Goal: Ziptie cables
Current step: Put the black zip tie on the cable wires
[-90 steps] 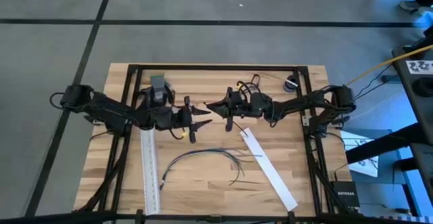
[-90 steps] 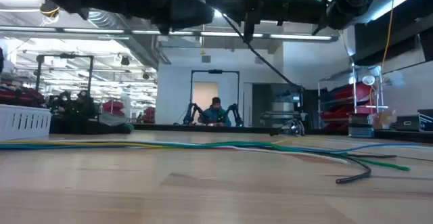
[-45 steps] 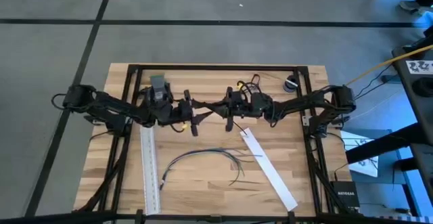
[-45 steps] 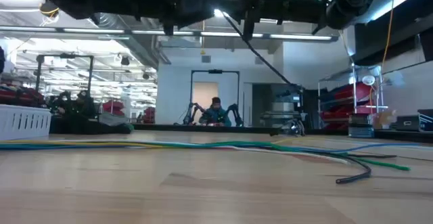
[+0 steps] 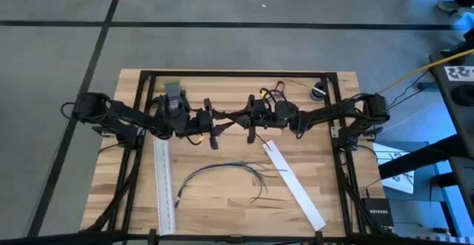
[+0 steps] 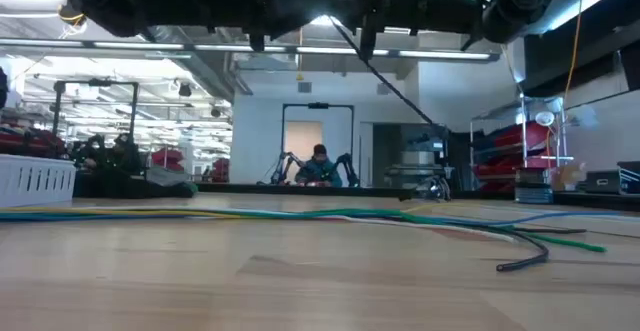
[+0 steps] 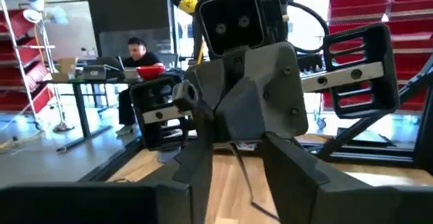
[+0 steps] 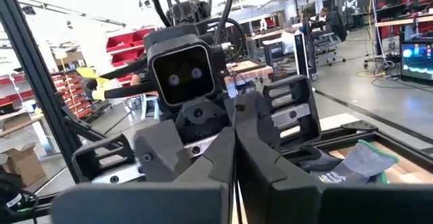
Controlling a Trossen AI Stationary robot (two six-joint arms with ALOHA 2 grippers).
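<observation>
The cables [image 5: 222, 171] lie in a loose curve on the wooden table's near half, their ends splaying; in the low view they run across the table top [image 6: 330, 214]. Both arms hover well above them at mid-table. My right gripper [image 5: 235, 117] points toward the table's left and is shut on a thin black ziptie [image 7: 242, 176]. My left gripper [image 5: 216, 119] faces it, open, and its two fingers [image 7: 199, 176] stand on either side of the right gripper's fingertips. I cannot tell whether they touch. My right gripper pinches the ziptie's upper end [image 7: 235, 146] between its two shut fingertips [image 8: 234, 153]. The fingers lie level and come from the table's right. The ziptie hangs slack below them, clear of the table.
Two long flat white strips lie on the table, one at the left [image 5: 163, 182] and one slanting at the right [image 5: 295, 186]. A grey object [image 5: 175, 91] and a small roll [image 5: 318, 92] sit near the far edge. A black frame [image 5: 222, 73] borders the table. A person [image 6: 320, 161] sits far off.
My left gripper has moved toward the table's far edge and a little to the right, closing in on my right gripper's tip, and now straddles it. My right gripper and the cables have kept still.
</observation>
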